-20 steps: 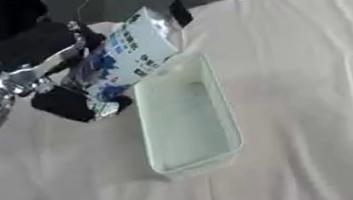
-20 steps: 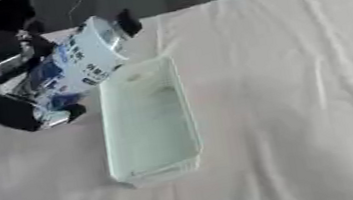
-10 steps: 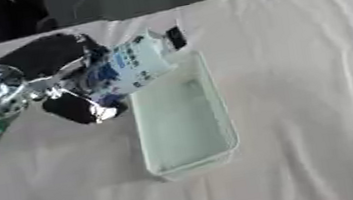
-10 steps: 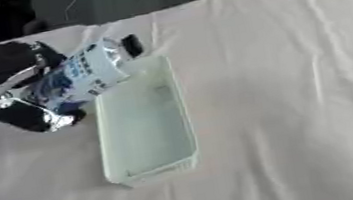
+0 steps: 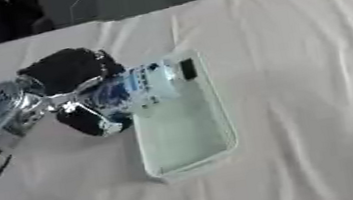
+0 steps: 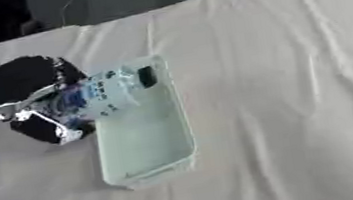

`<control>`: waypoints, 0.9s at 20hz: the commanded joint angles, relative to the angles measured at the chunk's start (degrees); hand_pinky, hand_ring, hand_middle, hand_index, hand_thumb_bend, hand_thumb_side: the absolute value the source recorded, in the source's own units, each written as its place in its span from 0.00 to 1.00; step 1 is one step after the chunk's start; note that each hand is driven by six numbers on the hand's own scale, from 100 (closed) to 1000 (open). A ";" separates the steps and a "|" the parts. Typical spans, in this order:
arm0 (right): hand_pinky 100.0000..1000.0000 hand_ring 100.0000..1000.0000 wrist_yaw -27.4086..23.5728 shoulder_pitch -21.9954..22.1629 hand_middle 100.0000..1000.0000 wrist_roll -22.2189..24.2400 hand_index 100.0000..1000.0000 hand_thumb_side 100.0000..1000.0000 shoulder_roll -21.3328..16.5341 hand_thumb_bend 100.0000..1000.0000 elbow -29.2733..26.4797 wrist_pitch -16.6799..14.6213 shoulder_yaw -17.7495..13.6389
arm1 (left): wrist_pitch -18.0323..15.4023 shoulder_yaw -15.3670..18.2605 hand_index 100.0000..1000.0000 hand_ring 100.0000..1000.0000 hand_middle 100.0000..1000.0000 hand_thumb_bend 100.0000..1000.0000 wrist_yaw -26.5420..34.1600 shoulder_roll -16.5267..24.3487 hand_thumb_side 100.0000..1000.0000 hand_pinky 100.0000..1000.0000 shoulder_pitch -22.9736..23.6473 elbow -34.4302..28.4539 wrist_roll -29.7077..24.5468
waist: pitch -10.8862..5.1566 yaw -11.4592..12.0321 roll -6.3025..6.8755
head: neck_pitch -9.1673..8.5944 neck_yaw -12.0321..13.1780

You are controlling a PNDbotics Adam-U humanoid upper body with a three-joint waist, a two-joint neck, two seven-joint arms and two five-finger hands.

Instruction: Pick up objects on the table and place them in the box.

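Stereo head pair, both eyes looking steeply down at table (image 5: 296, 52) from near. Right eye offset sideways. Shared field: pale box (image 5: 188, 135), left hand (image 6: 34, 101), dark far edge.

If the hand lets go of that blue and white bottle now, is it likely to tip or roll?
Probably it drops into the box, since the bottle hangs tilted over its far-left end. Its round sides suggest it could roll. The left hand wraps it.
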 commanded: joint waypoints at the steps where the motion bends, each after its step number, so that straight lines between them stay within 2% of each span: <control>1: 0.08 0.24 -0.07 -1.05 0.34 -0.42 0.48 1.00 -1.30 0.00 -0.75 0.07 -0.51 | -8.46 0.02 0.05 0.00 0.00 0.00 -4.62 1.53 0.45 0.00 -0.93 -1.21 5.84 | -0.65 -0.02 0.01 | -0.04 0.31; 3: 0.08 0.24 -0.10 -1.03 0.34 -0.49 0.48 1.00 -1.36 0.00 -0.75 0.07 -0.52 | -13.11 -0.08 0.04 0.00 0.00 0.00 -8.95 1.71 0.45 0.00 -1.02 -1.30 10.45 | -0.71 0.02 0.05 | -0.04 0.19; 6: 0.08 0.24 -0.08 -0.94 0.34 -0.46 0.48 1.00 -1.44 0.00 -0.75 0.06 -0.49 | -17.06 -0.29 0.03 0.00 0.00 0.00 -15.18 1.93 0.45 0.00 -1.24 -0.72 15.88 | -0.80 0.12 0.11 | -0.04 0.19; 13: 0.08 0.24 -0.24 -0.80 0.34 -0.46 0.48 1.00 -1.74 0.00 -0.75 0.00 -0.44 | -19.51 -0.58 0.03 0.00 0.00 0.00 -25.57 2.87 0.46 0.00 -1.91 0.81 22.59 | -1.05 0.34 0.40 | -0.04 0.40; 15: 0.08 0.24 -0.35 -0.84 0.34 -0.50 0.48 1.00 -1.83 0.00 -0.75 -0.02 -0.45 | -19.45 -0.53 0.06 0.00 0.03 0.00 -27.87 3.07 0.46 0.00 -1.88 1.45 23.44 | -1.14 0.31 0.50 | -0.04 0.51; 16: 0.08 0.24 -0.41 -0.86 0.34 -0.52 0.48 1.00 -1.86 0.00 -0.75 -0.03 -0.45 | -19.28 -0.53 0.09 0.03 0.09 0.00 -28.98 3.07 0.47 0.00 -1.85 1.83 23.63 | -1.17 0.30 0.53 | -0.04 0.56; 17: 0.08 0.24 -0.47 -0.86 0.34 -0.55 0.48 1.00 -1.90 0.00 -0.75 -0.04 -0.46 | -18.89 -0.48 0.22 0.24 0.26 0.00 -30.07 3.06 0.55 0.05 -1.87 2.32 23.55 | -1.21 0.30 0.57 | -0.04 0.63; 18: 0.08 0.24 -0.51 -0.86 0.34 -0.56 0.48 1.00 -1.92 0.00 -0.75 -0.03 -0.46 | -18.57 -0.51 0.36 0.41 0.40 0.00 -30.92 3.02 0.59 0.23 -1.90 2.66 23.51 | -1.23 0.31 0.58 | -0.04 0.65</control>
